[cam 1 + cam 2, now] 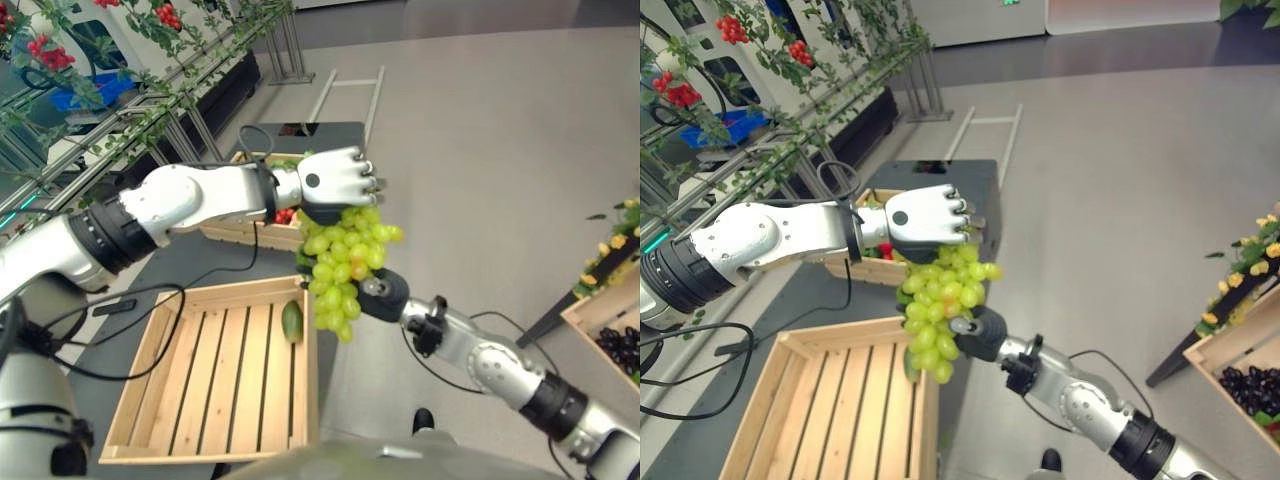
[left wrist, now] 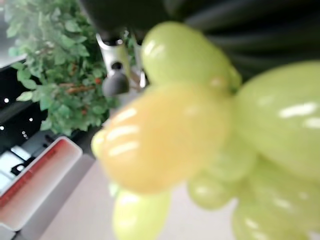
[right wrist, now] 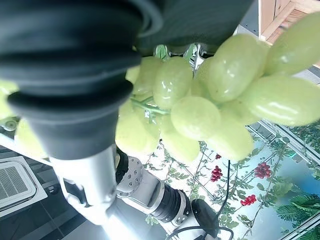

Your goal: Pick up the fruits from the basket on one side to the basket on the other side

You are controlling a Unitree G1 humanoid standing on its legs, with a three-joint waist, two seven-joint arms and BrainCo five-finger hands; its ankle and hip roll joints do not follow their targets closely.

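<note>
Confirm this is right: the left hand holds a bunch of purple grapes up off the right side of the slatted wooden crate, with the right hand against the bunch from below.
Wrong in one respect: the bunch of grapes is green, not purple, as the left eye view shows. The rest stands: the left hand holds it from the top off the right side of the slatted wooden crate, and the right hand is against the bunch from below.

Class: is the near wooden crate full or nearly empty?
Nearly empty: the wooden crate shows bare slats, holding one green fruit by its far wall.

I see a bunch of green grapes hanging in mid-air (plump, glossy), just past the slatted wooden basket at its one o'clock corner.
</note>
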